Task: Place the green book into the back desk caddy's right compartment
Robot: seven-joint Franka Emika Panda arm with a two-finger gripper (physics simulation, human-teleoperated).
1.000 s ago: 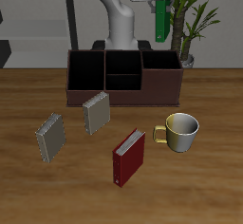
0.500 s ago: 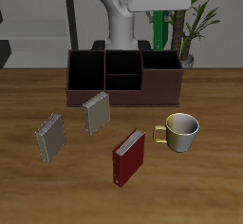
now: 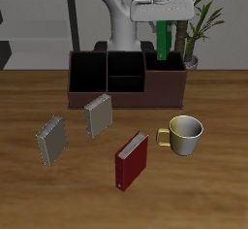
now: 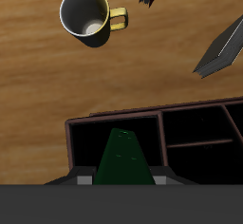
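Observation:
The green book [image 3: 162,42] hangs upright in the air, its upper end pinched in my gripper [image 3: 161,21], which is shut on it. It hovers just above the back desk caddy [image 3: 107,99], over the rear edge of the right compartment [image 3: 166,85], the end section with reddish-brown walls. In the wrist view the green book [image 4: 122,157] points down from my gripper [image 4: 121,179] into the dark open section [image 4: 93,140] of the caddy [image 4: 142,120]. The book's lower edge looks level with the caddy's rim or slightly above it.
A yellow-handled mug [image 3: 184,133] stands in front of the caddy, also seen in the wrist view as the mug [image 4: 87,14]. A dark red book [image 3: 131,161] and two grey books [image 3: 98,114] [image 3: 50,140] lie on the wooden table. A potted plant [image 3: 199,24] rises behind the caddy.
My gripper has come down with the green book and shifted slightly toward the caddy's middle. The book now hangs close over the end section. Nothing on the table has moved.

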